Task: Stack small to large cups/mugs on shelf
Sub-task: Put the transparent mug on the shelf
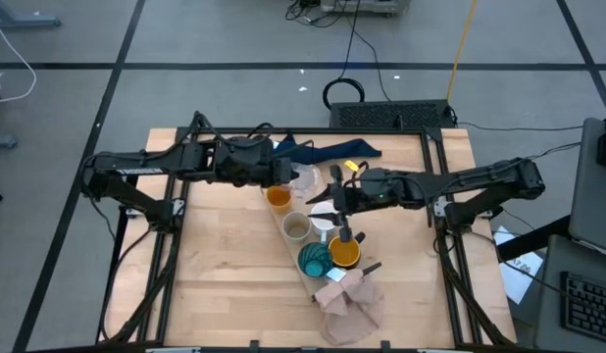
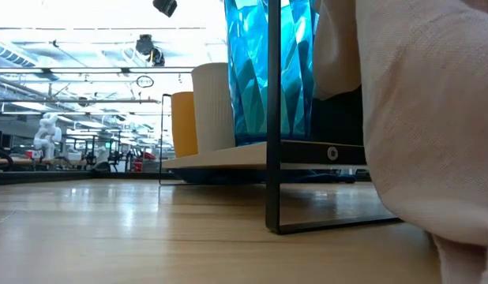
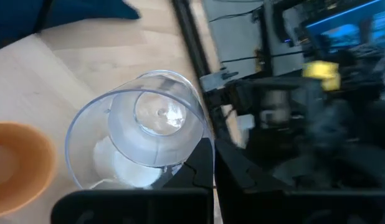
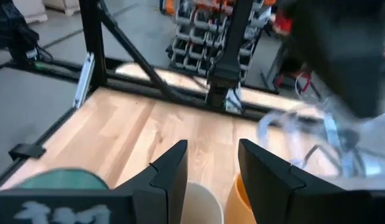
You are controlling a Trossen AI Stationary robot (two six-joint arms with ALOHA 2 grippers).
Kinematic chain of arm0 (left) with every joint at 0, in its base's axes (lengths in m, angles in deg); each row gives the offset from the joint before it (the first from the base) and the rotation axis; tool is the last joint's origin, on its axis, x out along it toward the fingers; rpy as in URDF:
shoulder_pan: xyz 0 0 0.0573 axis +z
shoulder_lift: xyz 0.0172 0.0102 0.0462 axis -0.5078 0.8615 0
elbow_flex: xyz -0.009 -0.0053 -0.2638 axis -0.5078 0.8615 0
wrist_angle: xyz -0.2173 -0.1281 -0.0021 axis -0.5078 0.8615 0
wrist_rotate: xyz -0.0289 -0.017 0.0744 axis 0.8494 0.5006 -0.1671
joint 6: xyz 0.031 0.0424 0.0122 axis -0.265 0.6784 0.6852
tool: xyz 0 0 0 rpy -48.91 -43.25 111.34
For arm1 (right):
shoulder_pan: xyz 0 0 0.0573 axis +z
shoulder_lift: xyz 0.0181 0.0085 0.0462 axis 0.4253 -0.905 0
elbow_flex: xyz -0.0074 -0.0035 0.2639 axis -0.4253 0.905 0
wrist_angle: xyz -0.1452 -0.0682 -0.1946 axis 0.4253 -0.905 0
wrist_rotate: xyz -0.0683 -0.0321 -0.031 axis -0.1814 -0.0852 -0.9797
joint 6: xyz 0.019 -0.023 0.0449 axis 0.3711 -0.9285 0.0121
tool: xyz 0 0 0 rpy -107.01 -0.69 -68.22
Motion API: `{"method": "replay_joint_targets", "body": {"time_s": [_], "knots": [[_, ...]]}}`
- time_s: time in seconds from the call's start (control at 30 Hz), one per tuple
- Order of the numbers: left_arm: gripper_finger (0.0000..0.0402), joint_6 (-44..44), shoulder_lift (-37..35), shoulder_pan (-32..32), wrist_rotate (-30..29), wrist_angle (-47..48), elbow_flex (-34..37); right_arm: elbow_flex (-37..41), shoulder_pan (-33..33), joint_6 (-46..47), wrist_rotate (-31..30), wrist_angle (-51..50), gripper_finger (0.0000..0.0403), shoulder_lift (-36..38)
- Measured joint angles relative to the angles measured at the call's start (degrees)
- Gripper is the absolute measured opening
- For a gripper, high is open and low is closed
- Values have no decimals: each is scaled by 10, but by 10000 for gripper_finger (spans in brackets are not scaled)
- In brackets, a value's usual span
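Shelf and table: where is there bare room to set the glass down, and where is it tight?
Bare tabletop lies left of the shelf, down to the near edge. The right strip past the mustard mug is bare too. It is crowded along the shelf row and around both grippers, left and right.

- We see the clear glass cup (image 3: 146, 134) tipped toward the camera — its mouth faces us, and the left claw (image 3: 186, 180) is clamped on its rim.
- Just beside it sits the orange cup (image 3: 18, 165), on the pale wooden desk (image 3: 68, 68).
- A dark blue cloth (image 3: 61, 15) lies beyond — the other arm (image 3: 304, 118) is blurred.
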State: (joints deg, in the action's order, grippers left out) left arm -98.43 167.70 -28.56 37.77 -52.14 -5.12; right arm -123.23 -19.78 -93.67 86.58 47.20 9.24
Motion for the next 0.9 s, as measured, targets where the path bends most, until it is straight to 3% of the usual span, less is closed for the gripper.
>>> {"method": "replay_joint_targets", "body": {"time_s": [0.9], "knots": [[0,13,0,-21,-13,-22,0,0,-17,24,-6,29,135,-4]]}}
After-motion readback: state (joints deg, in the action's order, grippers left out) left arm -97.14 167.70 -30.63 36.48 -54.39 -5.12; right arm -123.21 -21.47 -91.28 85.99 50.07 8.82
